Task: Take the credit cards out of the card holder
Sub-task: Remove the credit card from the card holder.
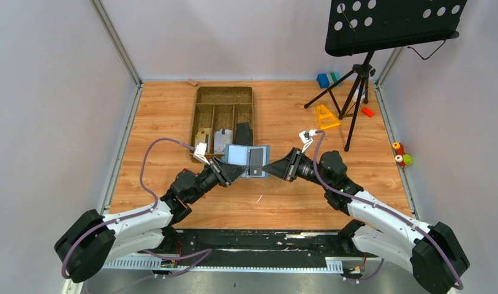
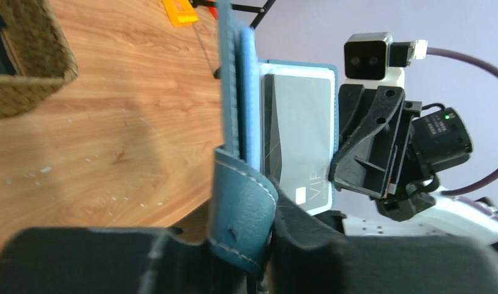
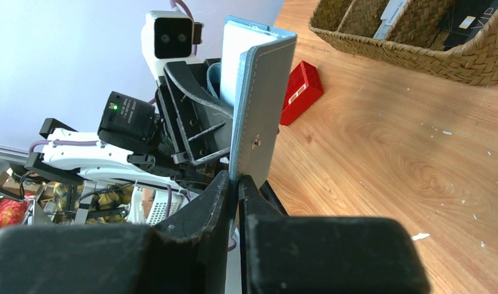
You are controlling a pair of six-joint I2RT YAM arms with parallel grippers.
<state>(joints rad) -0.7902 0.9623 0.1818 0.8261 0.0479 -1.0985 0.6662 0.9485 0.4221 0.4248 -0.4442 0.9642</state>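
Observation:
The slate-blue card holder (image 1: pixel 249 160) hangs open above the table between both grippers. My left gripper (image 1: pixel 234 167) is closing on its left flap, seen up close in the left wrist view (image 2: pixel 266 228). My right gripper (image 1: pixel 270 166) is shut on the lower edge of its right panel (image 3: pixel 262 104), seen in the right wrist view (image 3: pixel 237 185). A grey card marked VIP (image 2: pixel 299 138) sits in a pale blue inner pocket, and shows dark from above (image 1: pixel 256 160). Other cards (image 1: pixel 220 139) lie in the brown tray's near compartments.
The brown divided tray (image 1: pixel 198 116) stands behind the card holder. A red block (image 3: pixel 301 92) lies on the table under the left arm. A tripod with a black music stand (image 1: pixel 355 92), a yellow triangle (image 1: pixel 326 116) and a blue-and-green block (image 1: pixel 327 79) are at the back right.

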